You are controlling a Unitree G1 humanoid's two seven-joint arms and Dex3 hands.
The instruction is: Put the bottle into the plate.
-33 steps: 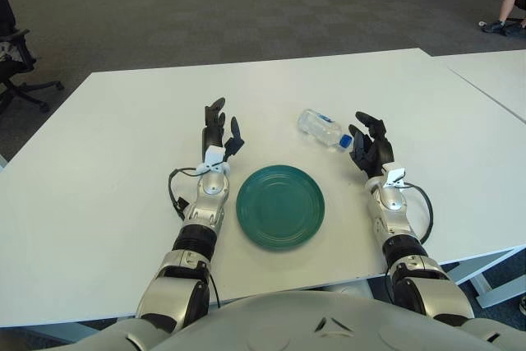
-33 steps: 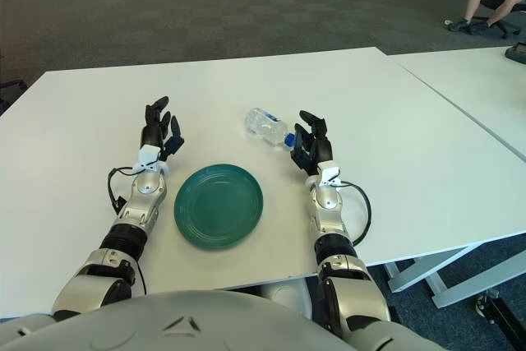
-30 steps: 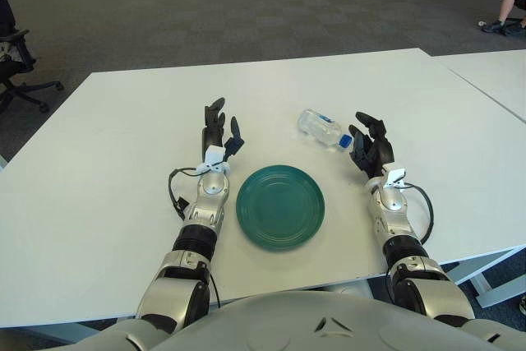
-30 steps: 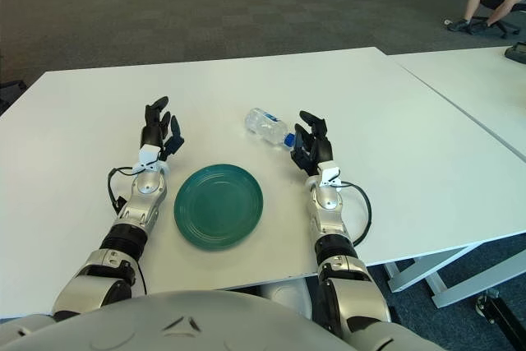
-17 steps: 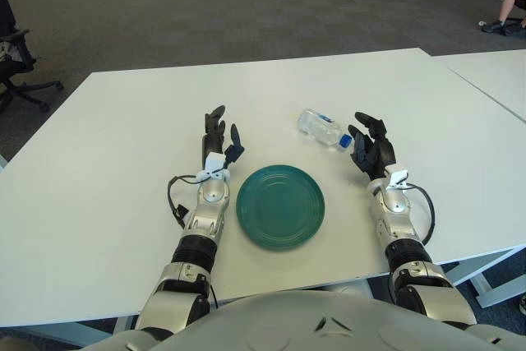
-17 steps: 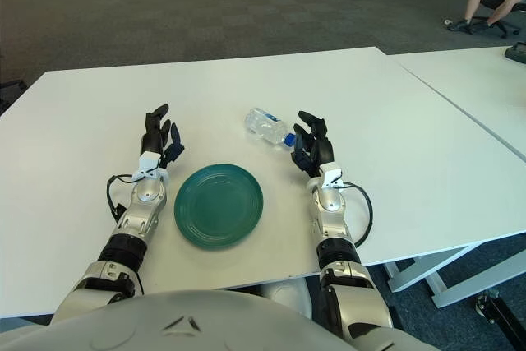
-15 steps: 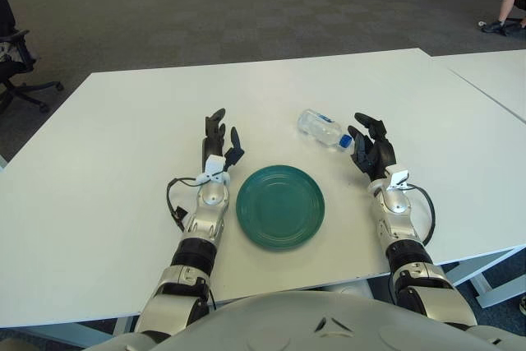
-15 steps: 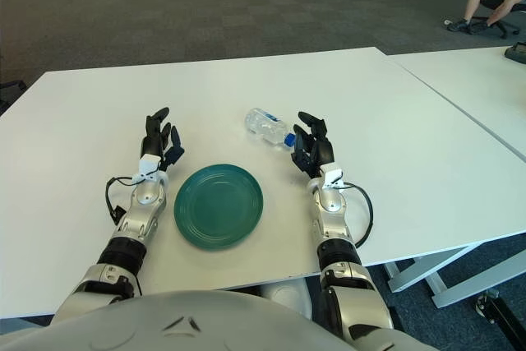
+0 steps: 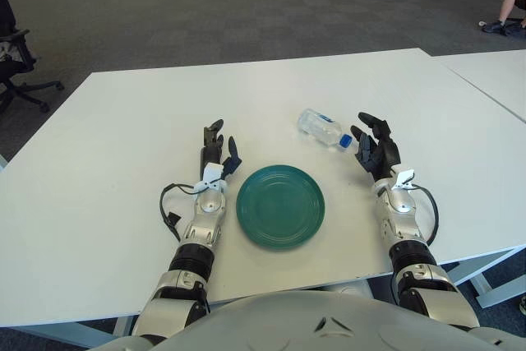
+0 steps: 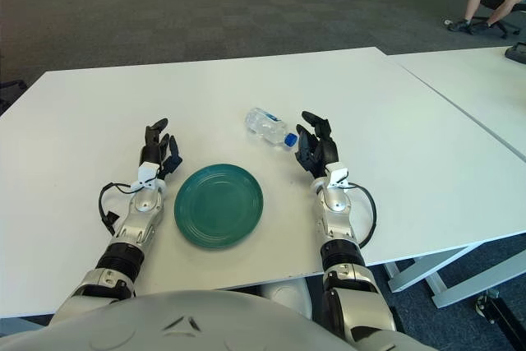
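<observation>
A: How's the left hand (image 9: 215, 147) held?
B: Stretched forward, fingers spread, nothing gripped; forearm kept low.
A: And the right hand (image 9: 373, 145)?
B: Same deal; fingers splayed upward, nothing held.

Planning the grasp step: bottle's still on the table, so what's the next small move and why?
Probably ease the right hand forward and to its left until its open fingers bracket the bottle. The bottle lies on its side beyond the green plate, its blue cap toward that hand, just short of it and ungrasped. The left hand shows left of the plate, farther from the bottle.
</observation>
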